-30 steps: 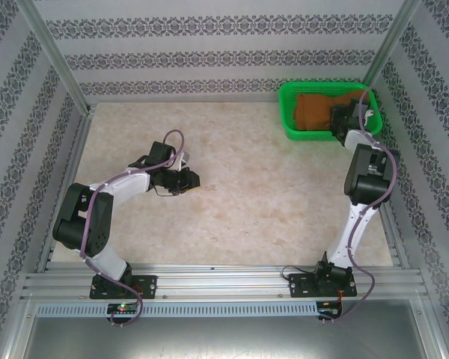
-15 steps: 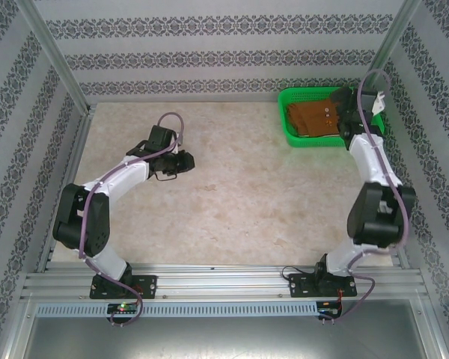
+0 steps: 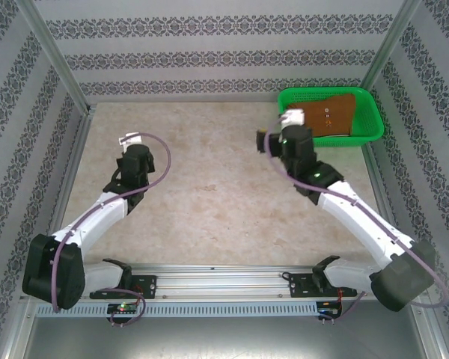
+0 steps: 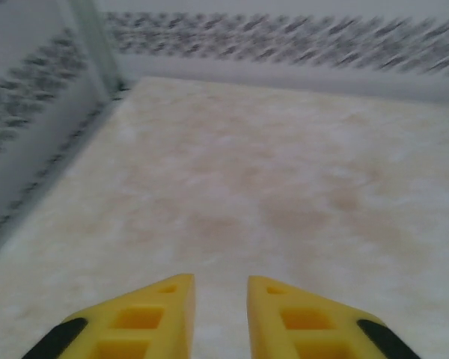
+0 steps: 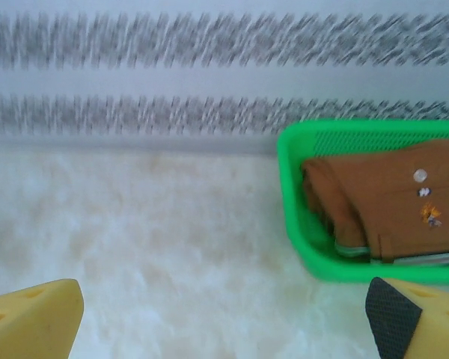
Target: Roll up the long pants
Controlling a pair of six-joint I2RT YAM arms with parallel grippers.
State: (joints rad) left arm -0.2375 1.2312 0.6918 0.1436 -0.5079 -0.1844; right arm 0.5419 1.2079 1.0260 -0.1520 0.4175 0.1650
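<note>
Beige table, long pants folded in basket

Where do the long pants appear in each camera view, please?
Top external: the long pants lie in the green basket at the table's far-right corner.
Right wrist: right of centre, the long pants inside the green basket.
Left wrist: aimed across the table toward its far-left corner, away from the basket.
Shared landmark: the patterned back wall.

The top view looks down over the whole table; both wrist views skim low across it, the right sharing the green basket.
</note>
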